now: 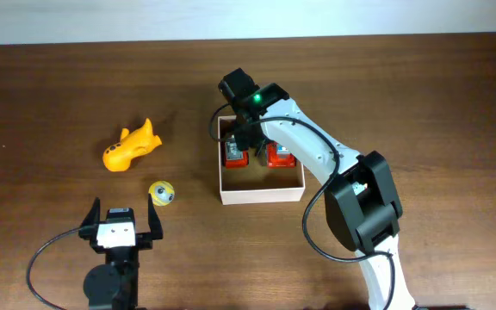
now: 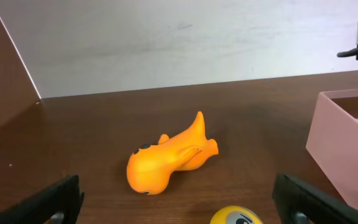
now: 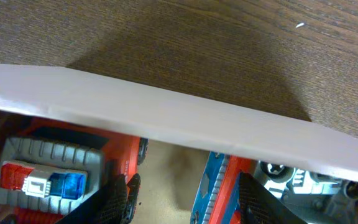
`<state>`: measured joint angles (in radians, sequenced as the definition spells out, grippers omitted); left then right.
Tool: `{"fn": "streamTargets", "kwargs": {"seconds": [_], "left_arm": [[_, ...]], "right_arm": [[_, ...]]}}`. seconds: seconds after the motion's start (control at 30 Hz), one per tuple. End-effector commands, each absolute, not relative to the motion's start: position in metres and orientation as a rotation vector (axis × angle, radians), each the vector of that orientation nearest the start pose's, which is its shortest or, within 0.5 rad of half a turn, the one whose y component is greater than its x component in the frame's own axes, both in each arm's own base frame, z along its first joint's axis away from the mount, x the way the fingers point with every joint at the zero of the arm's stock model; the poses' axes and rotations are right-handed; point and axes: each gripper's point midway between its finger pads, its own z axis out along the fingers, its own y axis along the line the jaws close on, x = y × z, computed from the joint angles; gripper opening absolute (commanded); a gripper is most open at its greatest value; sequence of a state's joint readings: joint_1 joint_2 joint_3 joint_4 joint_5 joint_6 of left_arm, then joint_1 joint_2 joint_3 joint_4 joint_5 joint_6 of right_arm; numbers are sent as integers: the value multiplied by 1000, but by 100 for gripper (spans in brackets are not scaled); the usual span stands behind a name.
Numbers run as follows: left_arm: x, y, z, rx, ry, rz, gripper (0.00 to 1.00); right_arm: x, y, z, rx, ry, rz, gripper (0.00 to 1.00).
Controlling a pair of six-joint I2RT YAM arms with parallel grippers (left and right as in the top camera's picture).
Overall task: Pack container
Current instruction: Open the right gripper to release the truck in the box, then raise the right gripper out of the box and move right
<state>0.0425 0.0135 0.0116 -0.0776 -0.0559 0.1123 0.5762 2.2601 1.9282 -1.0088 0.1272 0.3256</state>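
The container (image 1: 261, 193) is a square white-walled box with a tan floor at mid-table; its wall (image 3: 166, 112) crosses the right wrist view. Inside lie a red truck with a grey and blue top (image 1: 233, 155) (image 3: 48, 174) and a red and blue toy vehicle (image 1: 279, 156) (image 3: 219, 186). My right gripper (image 1: 254, 148) (image 3: 182, 202) hangs over the box between them, open, with bare floor in the gap. My left gripper (image 1: 124, 209) (image 2: 179, 205) stands wide open and empty at the front left. A yellow ball (image 1: 162, 193) (image 2: 236, 216) lies just ahead of its right finger.
An orange fish-like toy (image 1: 130, 146) (image 2: 166, 162) lies on the wooden table left of the container, beyond the ball. The container's near wall (image 2: 334, 149) shows at the right of the left wrist view. A white wall runs along the table's far edge.
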Motion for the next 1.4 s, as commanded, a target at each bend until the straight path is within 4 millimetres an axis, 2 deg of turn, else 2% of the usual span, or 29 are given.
{"fn": "streamTargets", "kwargs": {"seconds": [0.0,0.3,0.43,0.6,0.7,0.83,0.93,1.17,1.23,1.37], "left_arm": [[245,20,157,24,1649,170,99],[245,20,157,24,1649,170,99],[245,20,157,24,1649,170,99],[245,20,157,24,1649,169,99],[245,20,157,24,1649,170,99],[245,20,157,24,1649,169,99],[245,20,157,24,1649,170,99],[245,20,157,24,1649,169,99],[245,20,157,24,1650,169,99],[245,20,157,24,1649,169,99]], "right_arm": [[430,242,62,-308,2845,-57,52],[431,242,62,-311,2843,-58,50],[431,242,62,-311,2843,-58,40],[431,242,63,-311,2841,-57,40],[432,243,71,-309,2831,-49,40],[437,246,106,-310,2794,-24,40],[441,249,146,-328,2752,-1,41],[440,246,264,-366,2566,67,41],[437,240,301,-337,2488,85,41],[427,223,357,-280,2356,87,41]]}}
